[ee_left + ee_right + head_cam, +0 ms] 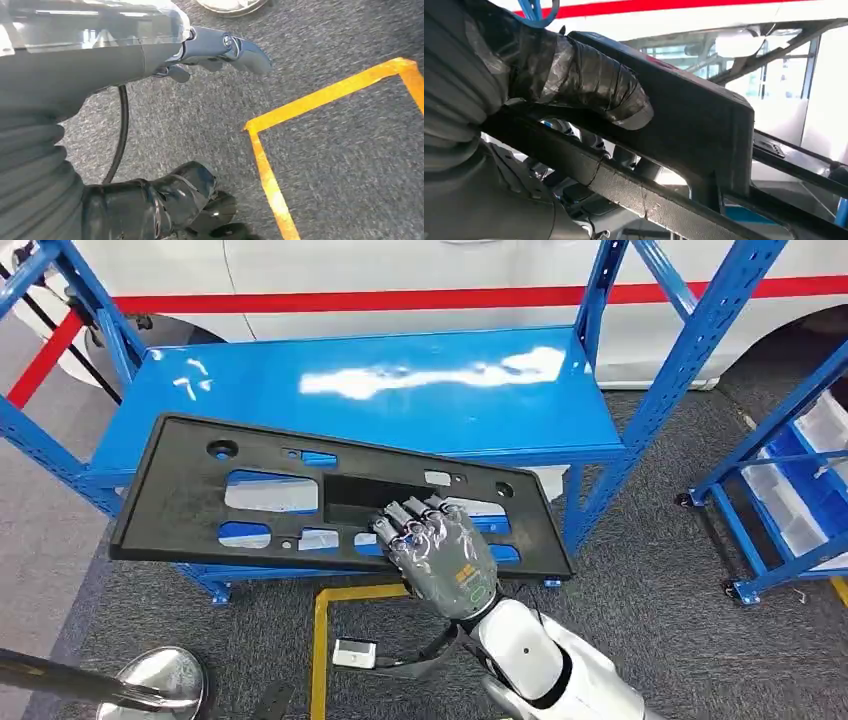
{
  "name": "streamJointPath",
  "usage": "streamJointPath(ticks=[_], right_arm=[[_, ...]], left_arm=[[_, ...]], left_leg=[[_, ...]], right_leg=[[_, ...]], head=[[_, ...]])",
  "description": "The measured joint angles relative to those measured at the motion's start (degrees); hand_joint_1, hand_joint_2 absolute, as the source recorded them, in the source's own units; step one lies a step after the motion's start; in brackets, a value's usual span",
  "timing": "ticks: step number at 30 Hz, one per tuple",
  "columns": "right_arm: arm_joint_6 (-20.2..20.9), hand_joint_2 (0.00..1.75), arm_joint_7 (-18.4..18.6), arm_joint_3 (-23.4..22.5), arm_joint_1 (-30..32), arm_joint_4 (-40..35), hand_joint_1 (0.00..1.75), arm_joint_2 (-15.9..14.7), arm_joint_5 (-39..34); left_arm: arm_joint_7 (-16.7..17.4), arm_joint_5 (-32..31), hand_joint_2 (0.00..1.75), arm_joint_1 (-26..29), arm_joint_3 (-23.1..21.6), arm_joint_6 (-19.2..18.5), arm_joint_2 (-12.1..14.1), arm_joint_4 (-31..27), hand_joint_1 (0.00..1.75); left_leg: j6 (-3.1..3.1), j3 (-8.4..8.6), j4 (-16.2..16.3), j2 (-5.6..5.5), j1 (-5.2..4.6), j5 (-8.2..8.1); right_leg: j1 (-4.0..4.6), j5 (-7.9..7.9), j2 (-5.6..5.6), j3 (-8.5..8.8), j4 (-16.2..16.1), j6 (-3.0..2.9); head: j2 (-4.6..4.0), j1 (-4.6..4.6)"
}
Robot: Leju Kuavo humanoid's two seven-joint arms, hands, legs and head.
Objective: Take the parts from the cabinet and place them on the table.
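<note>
The black panel (330, 502) looks light, stiff and awkwardly long, likely to tip if held off-centre; its cut-out bars give the best hold. It overhangs the shelf's (400, 390) front edge, tilted. The right hand (435, 550) grips a bar near its near edge, fingers wrapped through an opening.

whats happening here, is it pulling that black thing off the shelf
The right robot hand grips the near edge of a long black plastic panel with cut-out openings, which lies tilted over the front of the blue shelf; its thumb is clamped on the panel's bar. The left robot hand hangs over grey carpet, holding nothing. The panel is not yet on any table.
</note>
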Motion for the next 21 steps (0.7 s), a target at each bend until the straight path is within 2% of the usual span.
streamJointPath(ticks=[1, 2, 3, 6, 7, 8, 9, 10, 11, 12, 13, 14, 15, 16, 17, 18, 21], right_arm=[[0.0, 1.75, 0.0, -0.1, 0.1, 0.0, 1.75, 0.1, -0.3], [0.0, 1.75, 0.2, -0.3, 0.1, 0.0, 1.75, 0.2, -0.5], [0.0, 1.75, 0.3, -0.4, 0.2, 0.0, 1.75, 0.3, -0.7], [0.0, 1.75, 0.3, -0.8, 0.7, 0.0, 1.75, 0.5, -1.4], [0.0, 1.75, 0.3, -0.9, 0.8, 0.0, 1.75, 0.5, -1.4], [0.0, 1.75, 0.3, -1.1, 0.9, 0.1, 1.75, 0.5, -1.5], [0.0, 1.75, 0.3, -1.2, 0.9, 0.1, 1.75, 0.5, -1.6], [0.0, 1.75, 0.3, -1.3, 1.1, 0.1, 1.75, 0.5, -1.6], [0.0, 1.75, 0.3, -1.4, 1.3, 0.2, 1.75, 0.5, -1.7], [0.0, 1.75, 0.3, -1.4, 1.5, 0.3, 1.75, 0.5, -1.7], [0.1, 1.75, 0.3, -1.6, 1.7, 0.4, 1.75, 0.5, -1.9], [0.1, 1.75, 0.2, -1.7, 1.7, 0.4, 1.75, 0.5, -2.1], [0.1, 1.75, 0.2, -1.7, 1.7, 0.4, 1.75, 0.5, -2.4], [0.1, 1.75, 0.0, -1.9, 1.7, 0.3, 1.75, 0.5, -2.6], [0.1, 1.75, -0.2, -2.0, 1.7, 0.3, 1.75, 0.5, -2.8], [0.1, 1.75, -0.4, -2.0, 1.7, 0.3, 1.75, 0.5, -2.8], [0.2, 1.75, -0.7, -2.1, 1.7, 0.3, 1.75, 0.5, -3.2]], left_arm=[[0.0, 0.1, 1.75, -0.1, 0.0, 0.0, 0.0, 0.0, 0.0], [0.0, 0.2, 1.75, -0.2, 0.0, 0.0, 0.0, 0.0, 0.0], [-0.1, 0.3, 1.75, -0.2, 0.0, 0.0, 0.0, 0.0, 0.0], [-0.1, 0.3, 1.75, -0.1, 0.0, 0.0, 0.0, 0.0, 0.0], [-0.1, 0.3, 1.75, -0.1, 0.0, 0.0, 0.0, 0.0, 0.0], [-0.2, 0.3, 1.75, -0.2, 0.0, 0.0, 0.0, 0.0, 0.0], [-0.2, 0.3, 1.75, -0.3, 0.0, -0.1, 0.0, 0.0, 0.0], [-0.2, 0.3, 1.75, -0.2, 0.0, -0.1, 0.0, 0.0, 0.0], [-0.2, 0.3, 1.75, -0.2, 0.0, -0.1, 0.0, 0.0, 0.0], [-0.2, 0.3, 1.75, -0.1, 0.0, -0.2, 0.0, 0.0, 0.0], [-0.2, 0.3, 1.75, -0.1, 0.0, -0.2, 0.0, 0.0, 0.0], [-0.2, 0.4, 1.75, -0.1, 0.0, -0.2, 0.0, 0.0, 0.0], [-0.2, 0.4, 1.75, -0.1, 0.0, -0.2, -0.1, 0.0, 0.0], [-0.2, 0.4, 1.75, -0.1, 0.0, -0.2, -0.1, 0.0, 0.0], [-0.2, 0.4, 1.75, -0.1, 0.0, -0.2, -0.1, 0.0, 0.0], [-0.2, 0.4, 1.75, -0.2, 0.0, -0.3, -0.1, 0.0, 0.0], [-0.2, 0.4, 1.75, -0.1, 0.0, -0.3, -0.2, 0.0, 0.0]], left_leg=[[0.47, 3.39, -5.0, -0.08, -0.12, 1.21], [0.98, 5.7, -9.3, -0.13, -0.36, -0.07], [0.99, 6.69, -11.0, -0.17, -0.6, -0.03], [1.55, 6.1, -11.2, -0.2, -0.93, 1.03], [2.01, 6.19, -12.1, 0.04, -0.09, 2.0], [2.32, 5.64, -12.2, 0.19, -0.33, 2.53], [2.77, 5.04, -12.2, 0.25, -0.34, 2.92], [2.84, 4.34, -12.0, 0.27, -0.39, 3.32], [2.88, 3.74, -11.9, 0.28, -0.44, 3.7], [2.85, 3.1, -11.8, 0.3, -0.44, 4.09], [2.76, 2.37, -11.5, 0.3, -0.44, 4.42], [2.68, 1.66, -11.1, 0.29, -0.44, 4.68], [2.53, 1.05, -10.7, 0.29, -0.41, 4.84], [2.44, 0.59, -10.2, 0.26, -0.4, 4.9], [2.18, 0.09, -9.9, 0.26, -0.44, 5.03], [1.85, -0.3, -9.6, 0.25, -0.63, 5.23], [0.61, -0.52, -9.9, 0.23, -0.59, 6.4]], right_leg=[[0.09, 0.27, 0.07, -0.21, 0.1, 0.12], [0.14, 0.58, 0.05, -0.42, 0.1, 0.4], [0.17, 1.01, 0.01, -0.59, 0.1, 0.8], [-0.02, 2.34, -0.02, -0.59, -0.7, 1.87], [0.0, 1.81, -0.01, -0.84, -0.4, 2.26], [-0.07, -0.3, 0.11, -1.28, 0.8, 2.52], [-0.1, -3.39, 0.11, -2.31, 3.8, 2.6], [-0.14, -6.65, 0.11, -3.71, 8.5, 2.8], [-0.14, -8.7, 0.11, -4.79, 12.5, 2.98], [-0.18, -9.29, 0.11, -5.32, 15.3, 3.11], [-0.29, -8.35, 0.11, -4.83, 15.8, 3.21], [-0.44, -6.42, 0.1, -3.1, 13.9, 3.24], [-0.54, -4.39, 0.09, -0.23, 9.9, 3.18], [-0.62, -3.01, 0.06, 3.28, 4.7, 3.05], [-0.59, -4.71, 0.07, 5.37, 0.7, 2.79], [-0.09, -4.67, 0.17, 5.9, -0.4, 2.61], [0.15, -3.88, 0.18, 5.04, -0.3, 1.59]], head=[[0.0, 0.02], [-0.02, 0.02], [0.0, 0.07], [-0.02, 0.04], [0.0, 0.07], [-0.02, 0.08], [-0.02, 0.13], [0.0, 0.13], [0.0, 0.09], [-0.02, 0.13], [0.0, 0.09], [0.0, 0.11], [0.0, 0.09], [0.0, 0.09], [0.0, 0.11], [0.0, 0.07], [0.0, 0.09]])
